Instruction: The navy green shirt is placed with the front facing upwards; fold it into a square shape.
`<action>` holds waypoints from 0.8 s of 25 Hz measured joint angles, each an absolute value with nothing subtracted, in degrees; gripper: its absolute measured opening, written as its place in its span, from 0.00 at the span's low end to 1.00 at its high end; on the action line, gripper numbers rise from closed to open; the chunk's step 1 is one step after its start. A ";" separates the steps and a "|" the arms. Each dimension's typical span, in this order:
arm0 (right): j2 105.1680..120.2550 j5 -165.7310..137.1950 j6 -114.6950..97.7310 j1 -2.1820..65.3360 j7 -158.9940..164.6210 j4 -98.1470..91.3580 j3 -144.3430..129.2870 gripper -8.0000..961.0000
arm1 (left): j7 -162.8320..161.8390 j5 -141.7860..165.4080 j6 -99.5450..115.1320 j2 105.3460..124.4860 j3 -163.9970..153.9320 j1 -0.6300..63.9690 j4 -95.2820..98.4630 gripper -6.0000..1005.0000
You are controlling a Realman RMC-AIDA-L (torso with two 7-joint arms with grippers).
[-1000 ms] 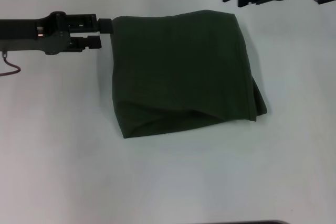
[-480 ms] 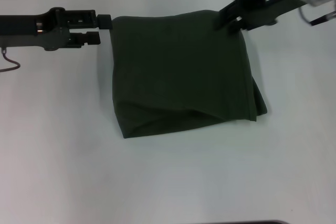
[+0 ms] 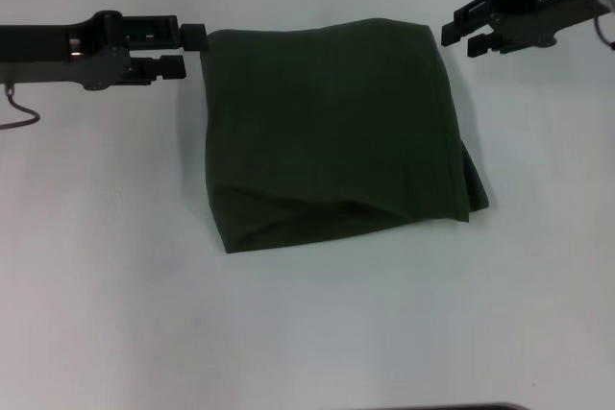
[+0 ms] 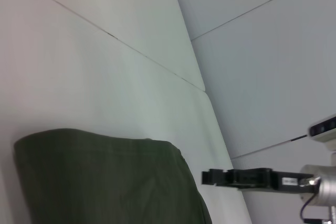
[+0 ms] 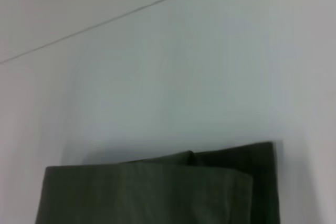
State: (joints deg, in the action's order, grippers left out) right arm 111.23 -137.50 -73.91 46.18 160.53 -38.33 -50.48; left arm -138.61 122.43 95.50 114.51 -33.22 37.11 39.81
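Note:
The navy green shirt (image 3: 332, 132) lies folded into a rough square in the middle of the white table, with its lettering hidden; it also shows in the left wrist view (image 4: 105, 179) and the right wrist view (image 5: 152, 192). My left gripper (image 3: 187, 50) is at the shirt's far left corner, open, and one fingertip (image 3: 195, 35) is high above the cloth edge. Just off the far right corner, my right gripper (image 3: 462, 38) is open and apart from the cloth. The left wrist view also catches that right gripper (image 4: 215, 177) farther off.
The white table (image 3: 307, 333) surrounds the shirt on all sides. The near edge of the shirt bulges unevenly, and a loose flap (image 3: 478, 189) sticks out at the right. A thin cable (image 3: 19, 117) loops under the left arm.
The right gripper came down over the shirt's far right corner, then drew back to the right, off the cloth. The left gripper has barely shifted.

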 joint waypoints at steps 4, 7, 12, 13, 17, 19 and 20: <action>112.52 -137.07 -69.35 46.06 160.23 -35.53 -50.45 0.48 | -138.61 122.43 95.50 114.47 -33.22 37.32 39.82 0.73; 113.47 -137.04 -66.34 46.20 160.05 -34.42 -50.44 0.48 | -138.65 122.43 95.50 114.40 -33.22 37.42 39.82 0.73; 114.64 -136.99 -62.91 46.08 160.27 -34.19 -50.41 0.48 | -138.65 122.43 95.52 114.44 -33.22 37.42 39.81 0.73; 114.64 -136.99 -62.91 46.08 160.27 -34.19 -50.41 0.48 | -138.64 122.43 95.51 114.44 -33.22 37.39 39.81 0.73; 114.73 -136.00 -62.28 45.95 160.30 -34.12 -49.44 0.47 | -138.53 122.43 95.54 114.48 -33.22 37.16 39.81 0.73; 114.77 -135.68 -62.32 45.93 160.12 -33.97 -49.28 0.47 | -138.55 122.43 95.54 114.51 -33.22 37.09 39.81 0.73; 114.77 -135.66 -62.33 45.94 160.09 -33.88 -49.23 0.47 | -138.58 122.43 95.54 114.51 -33.22 37.06 39.82 0.73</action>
State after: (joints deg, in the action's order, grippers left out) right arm 114.77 -135.66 -62.33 45.94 160.09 -33.88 -49.23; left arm -138.58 122.43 95.54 114.51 -33.22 37.06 39.82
